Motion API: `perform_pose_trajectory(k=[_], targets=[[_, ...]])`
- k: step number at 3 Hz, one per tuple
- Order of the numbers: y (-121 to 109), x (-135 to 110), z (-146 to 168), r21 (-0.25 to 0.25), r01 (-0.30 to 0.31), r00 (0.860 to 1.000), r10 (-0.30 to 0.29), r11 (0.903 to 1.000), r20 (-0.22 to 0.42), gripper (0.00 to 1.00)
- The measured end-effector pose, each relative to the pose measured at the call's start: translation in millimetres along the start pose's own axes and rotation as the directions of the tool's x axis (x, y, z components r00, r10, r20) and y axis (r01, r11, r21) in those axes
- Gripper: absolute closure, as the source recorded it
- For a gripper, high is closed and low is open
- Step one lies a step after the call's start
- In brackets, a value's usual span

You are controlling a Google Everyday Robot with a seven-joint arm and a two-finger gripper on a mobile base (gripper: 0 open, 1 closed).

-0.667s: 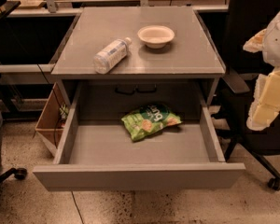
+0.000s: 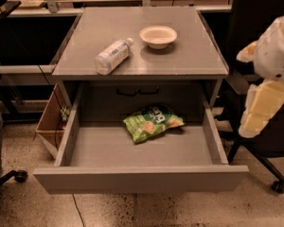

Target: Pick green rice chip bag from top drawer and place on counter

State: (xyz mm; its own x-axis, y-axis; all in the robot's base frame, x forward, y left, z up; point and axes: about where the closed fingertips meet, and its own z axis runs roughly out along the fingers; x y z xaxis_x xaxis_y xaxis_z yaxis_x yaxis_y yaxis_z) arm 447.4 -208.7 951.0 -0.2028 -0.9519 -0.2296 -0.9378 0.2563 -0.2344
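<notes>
The green rice chip bag (image 2: 152, 122) lies flat on the floor of the open top drawer (image 2: 142, 178), near the back and slightly right of the middle. The drawer is pulled fully out below the counter (image 2: 139, 56), the grey top of the cabinet. My gripper (image 2: 259, 111) hangs at the right edge of the view, outside the drawer, to the right of its side wall and above floor level. It is well apart from the bag and holds nothing.
A clear plastic bottle (image 2: 111, 56) lies on its side on the counter's left part. A pale bowl (image 2: 158, 36) stands at the back right. A black office chair (image 2: 265, 141) is behind my gripper at the right. A brown box (image 2: 51, 122) stands left of the cabinet.
My gripper has shifted slightly left and down at the right edge. The bag, drawer, bottle and bowl have not moved.
</notes>
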Motion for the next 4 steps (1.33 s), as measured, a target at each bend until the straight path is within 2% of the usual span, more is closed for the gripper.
perform_pose_trajectory(k=[1,2,3,4], targets=[[-2.3,-2.9,39.7,-0.027,0.005,1.0,-0.005,0.9996,0.024,0.0],[-2.7,-9.8,95.7,-0.067,0.028,0.998,-0.024,0.9974,0.06,0.0],[-4.1,-20.7,166.8,-0.105,0.041,0.992,-0.028,0.9936,0.119,0.0],[-6.3,-28.5,207.2,-0.12,0.044,0.987,-0.025,0.9918,0.156,0.0]])
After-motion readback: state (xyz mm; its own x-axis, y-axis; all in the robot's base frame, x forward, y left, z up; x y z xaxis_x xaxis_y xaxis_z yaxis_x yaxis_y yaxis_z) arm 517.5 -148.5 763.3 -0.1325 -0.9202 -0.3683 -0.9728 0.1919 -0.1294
